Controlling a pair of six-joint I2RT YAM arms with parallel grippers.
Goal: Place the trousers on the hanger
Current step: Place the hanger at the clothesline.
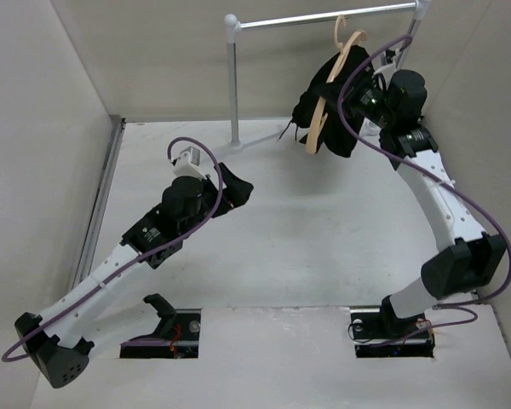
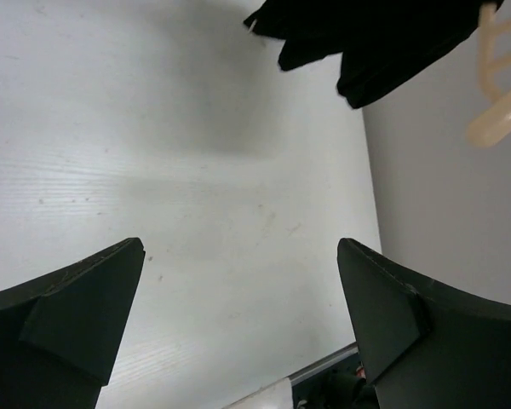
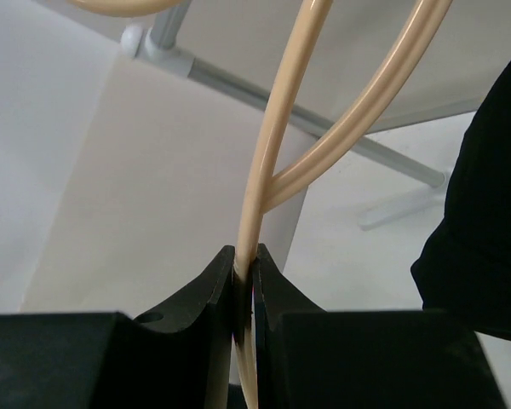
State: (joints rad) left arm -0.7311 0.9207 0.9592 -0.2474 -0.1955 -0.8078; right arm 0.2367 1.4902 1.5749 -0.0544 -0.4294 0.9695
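I've got the trousers (image 1: pixel 328 111) draped over the hanger (image 1: pixel 349 47), far right by the rail (image 1: pixel 324 17), so the main job looks done. R gripper (image 3: pixel 245 285) pinched tight on the hanger's thin wood. L gripper (image 2: pixel 240 247) wide open, empty, over the table (image 1: pixel 324 239) mid-left. Left, I reckon: check hanger's seated on rail (can't tell), let go, back off.

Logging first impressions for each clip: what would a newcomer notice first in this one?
The black trousers catch the eye first, bunched over the tan hanger at the far right, just below the metal rail. The right gripper is clamped shut on the hanger's thin rod. The left gripper hangs open and empty above the white table.
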